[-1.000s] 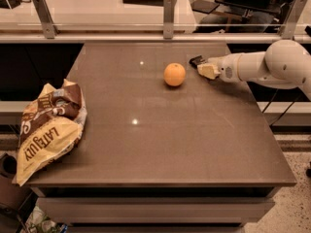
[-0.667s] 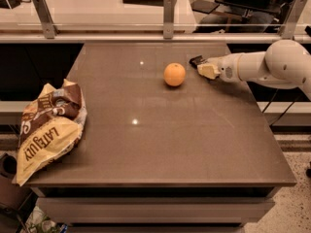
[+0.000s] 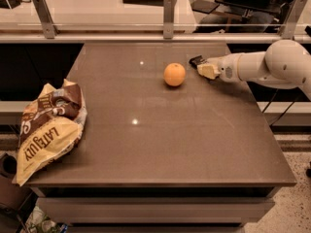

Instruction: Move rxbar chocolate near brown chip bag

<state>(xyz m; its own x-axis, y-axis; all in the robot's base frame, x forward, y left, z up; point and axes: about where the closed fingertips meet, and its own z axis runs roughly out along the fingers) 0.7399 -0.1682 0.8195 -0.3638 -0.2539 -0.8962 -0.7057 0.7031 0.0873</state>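
The rxbar chocolate (image 3: 196,60) is a small black bar lying at the far right of the table, partly hidden by the gripper. My gripper (image 3: 207,70) reaches in from the right on a white arm, and its tip is right at the bar's near end. The brown chip bag (image 3: 47,125) lies crumpled at the table's left edge, brown on top and yellow below, far from the bar and the gripper.
An orange (image 3: 174,74) sits on the brown table (image 3: 160,144) just left of the gripper and the bar. A rail with metal posts (image 3: 168,11) runs along the table's far edge. The white arm (image 3: 272,64) hangs over the table's right edge.
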